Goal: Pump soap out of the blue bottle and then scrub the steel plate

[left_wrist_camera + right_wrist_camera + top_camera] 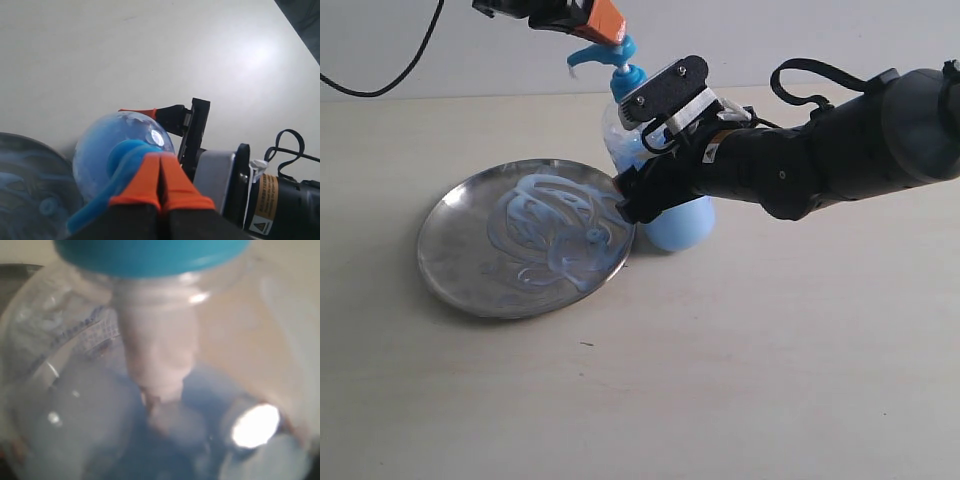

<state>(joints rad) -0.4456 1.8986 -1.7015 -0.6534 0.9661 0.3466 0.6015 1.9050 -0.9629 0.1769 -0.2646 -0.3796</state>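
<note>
Your left claw (161, 162) is clenched, its orange tips pressed together with nothing between them. It hangs directly over the bottle's (675, 225) pump head (617, 52). It is on the head or just above it, and the pictures do not show which.

Your right claw (642, 185) comes in from the side of the bottle away from the plate (460, 260). Its jaws stand wide on either side of the bottle's body, and it looks to be grasping the bottle to steady it.

The bottle stands tilted with its long axis leaning toward the plate at the top, and the head lies straight below the left claw. That arm is the nearer one for the press, and the push should run down that axis, not across it.

The spout (578, 62) points away from the right arm, out over the plate, whose rim lies just beside the bottle's base. Soap (555, 225) is swirled across the plate's middle, so the pumping seems largely done. Nothing to scrub with is in view.
</note>
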